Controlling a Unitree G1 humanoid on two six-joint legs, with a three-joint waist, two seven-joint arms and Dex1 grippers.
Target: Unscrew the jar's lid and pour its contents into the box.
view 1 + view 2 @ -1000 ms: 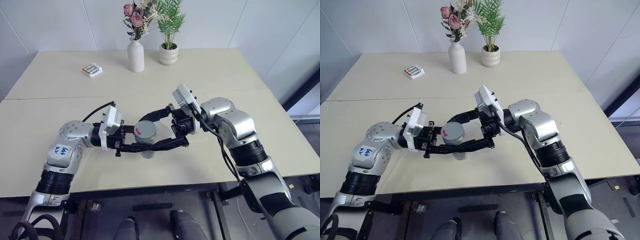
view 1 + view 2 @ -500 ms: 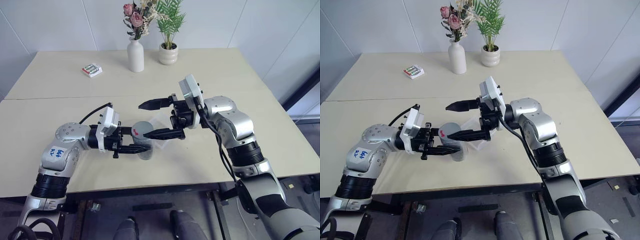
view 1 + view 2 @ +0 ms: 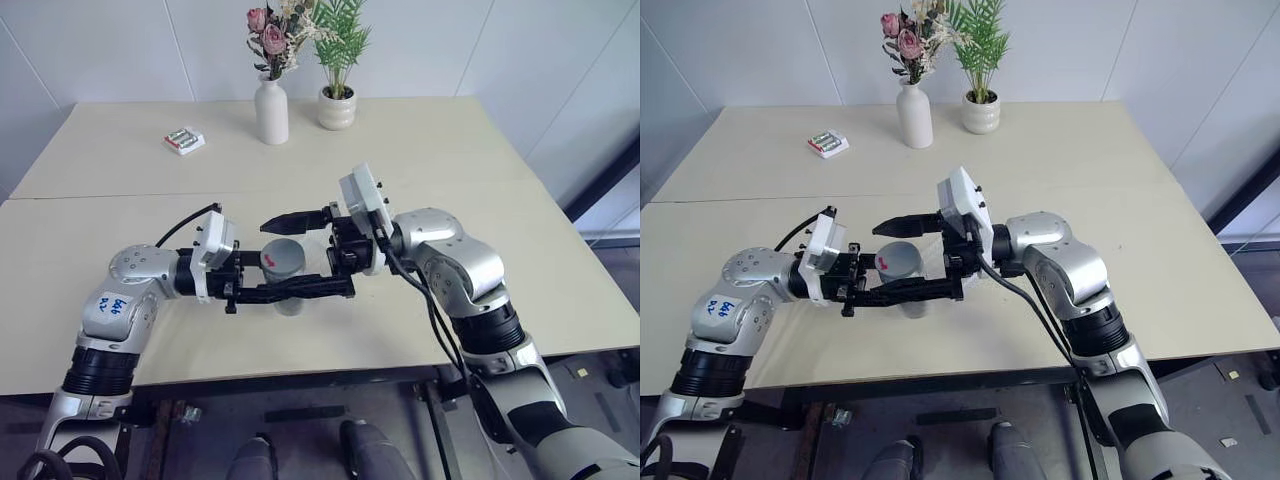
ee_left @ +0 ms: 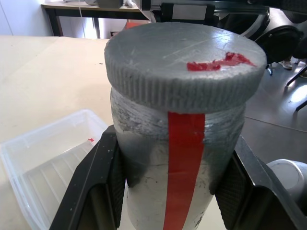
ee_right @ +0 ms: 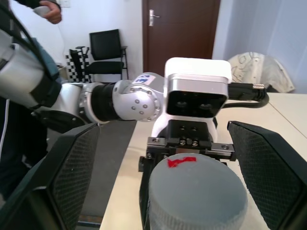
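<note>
**Currently: one jar gripped, lid on**

One jar (image 3: pixel 283 262), one lid (image 4: pixel 184 64), one box (image 4: pixel 50 160), two grippers. Left gripper (image 3: pixel 300 291) clenched on the jar body below the lid, holding it above the table (image 3: pixel 420 160) near its front edge. Right gripper (image 3: pixel 285 250) spread wide, one finger either side of the lid, not touching. Box lies just beside the jar.

right tool (image 5: pixel 163 187): fingers (image 5: pixel 72 177) spread wide at lower left and lower right of frame | jar (image 5: pixel 196 191): grey ridged lid with red mark, bottom centre, between the fingers, not touched | left tool (image 5: pixel 189 146): just behind jar, centre, clamped on it | person's hand (image 5: pixel 48 10): upper left corner | chair (image 5: pixel 104 50): upper left, beside brown door (image 5: pixel 180 28)
</note>
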